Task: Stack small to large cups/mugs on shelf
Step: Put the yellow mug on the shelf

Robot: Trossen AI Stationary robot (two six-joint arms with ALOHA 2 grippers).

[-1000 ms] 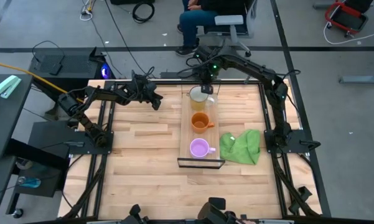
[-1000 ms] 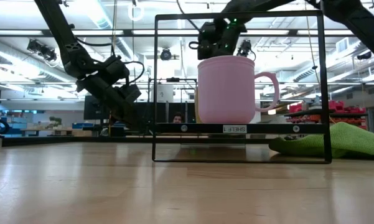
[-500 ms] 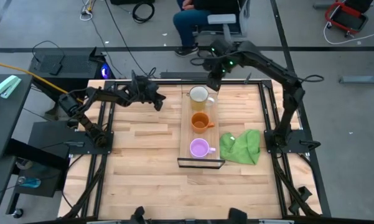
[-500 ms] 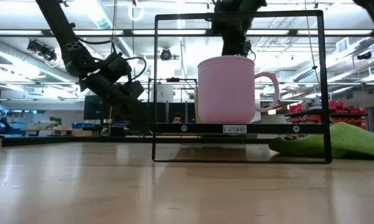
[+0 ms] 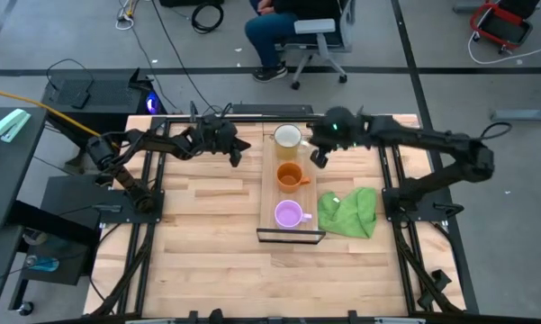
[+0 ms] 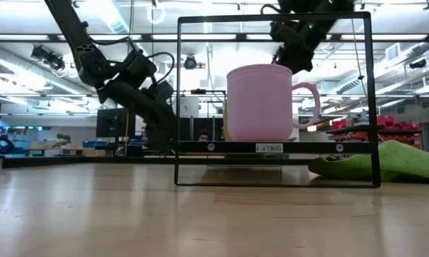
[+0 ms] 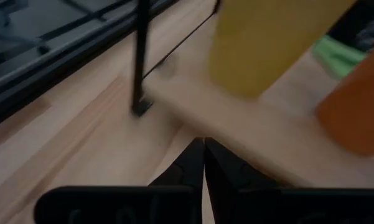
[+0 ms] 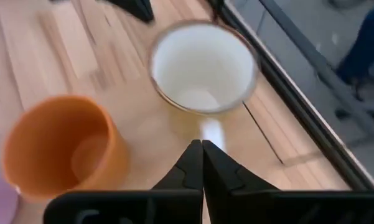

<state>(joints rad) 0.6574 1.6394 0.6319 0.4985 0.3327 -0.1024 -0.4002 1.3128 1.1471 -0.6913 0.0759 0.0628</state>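
Three mugs stand upright in a row on the light-wood shelf plank point(image 5: 270, 193). The pale yellow-cream mug point(image 5: 287, 137) is at the far end, the orange mug point(image 5: 290, 176) in the middle, and the light-purple mug point(image 5: 289, 214) at the near end by the black frame point(image 5: 291, 236). My left gripper point(image 5: 237, 153) is shut and empty, just left of the plank's far end; its wrist view shows its shut fingertips point(image 7: 203, 149) before the yellow mug point(image 7: 267, 43). My right gripper point(image 5: 317, 157) is shut and empty, above the plank's right edge between the cream mug point(image 8: 202, 65) and the orange mug point(image 8: 59, 146).
A crumpled green cloth point(image 5: 348, 211) lies on the tabletop right of the plank's near end. The black frame point(image 6: 275, 100) stands upright around the purple mug point(image 6: 260, 103) in the low view. A seated person's legs point(image 5: 275, 31) show beyond the far edge.
My right gripper has drawn away from over the cream mug, going toward the table's right edge and a little nearer, its arm swinging out to the right. My left gripper has crept toward the plank's far end. The mugs have stayed put.
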